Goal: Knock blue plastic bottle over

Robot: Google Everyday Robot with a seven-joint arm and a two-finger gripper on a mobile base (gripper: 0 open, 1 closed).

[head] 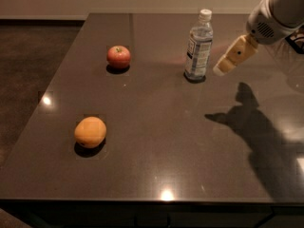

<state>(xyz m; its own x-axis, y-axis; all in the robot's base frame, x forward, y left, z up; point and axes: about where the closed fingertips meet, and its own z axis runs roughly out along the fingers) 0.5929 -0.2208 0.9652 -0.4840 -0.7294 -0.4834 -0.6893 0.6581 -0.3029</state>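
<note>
Bottle upright at the table's far side, gripper just to its right

Bottle (198, 46): standing upright, white cap on, at the far middle of the dark table (166, 127). Its base rests flat on the surface.

Gripper (222, 68): hangs just right of the bottle at about the height of the bottle's shoulder. A narrow gap shows between the tip and the bottle, so no contact is seen. It is pale yellow and points down and to the left, towards the bottle. Grip state: fully open. Nothing is seen held in it.

Arm (280, 8): enters from the upper right corner. The white, rounded wrist housing sits high and slopes down-left into the gripper. The whole arm is clear of the tabletop, and its shadow (251, 122) falls on the table nearer the camera, on the right.

Apple (118, 57): red, left of the bottle and well apart from it.

Orange (90, 132): near left part of the table, far from the gripper.
</note>
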